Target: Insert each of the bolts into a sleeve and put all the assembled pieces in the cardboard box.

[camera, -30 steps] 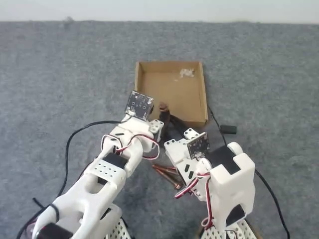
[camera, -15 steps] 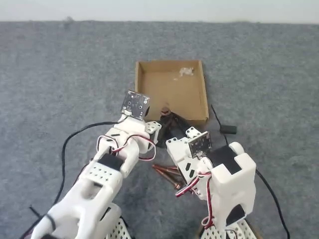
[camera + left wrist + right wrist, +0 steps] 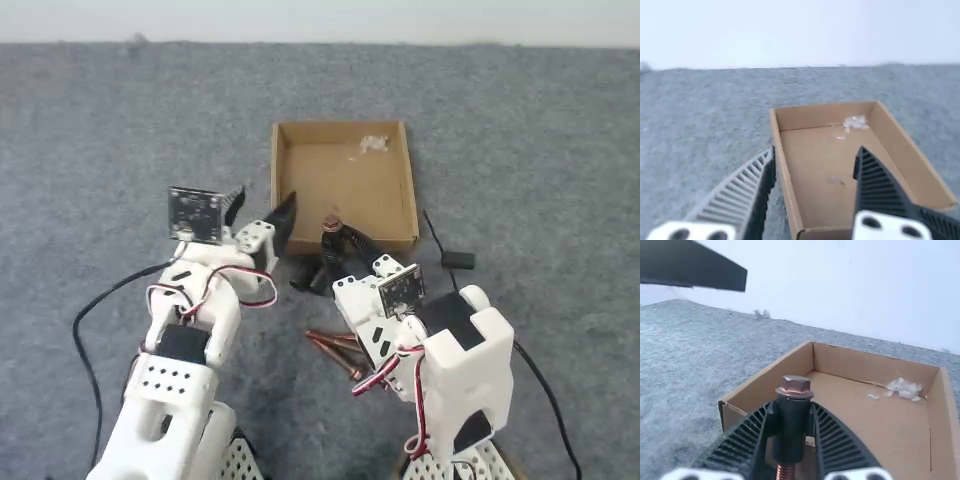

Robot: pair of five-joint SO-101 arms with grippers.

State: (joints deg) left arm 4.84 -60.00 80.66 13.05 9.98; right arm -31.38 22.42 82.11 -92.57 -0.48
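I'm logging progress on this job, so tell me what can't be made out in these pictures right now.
- Loose bolts, high view: the right arm covers part of them, so no sure count.
- Held bolt, right wrist view: its lower end is cut off by the picture's edge.
- White bits in the box: too small to identify.

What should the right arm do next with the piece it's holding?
Probably ease the right gripper forward past the near wall of the cardboard box, then open it. It is shut on a sleeve with a bolt through it, right at that wall, and the open left gripper sits off at the box's left corner.
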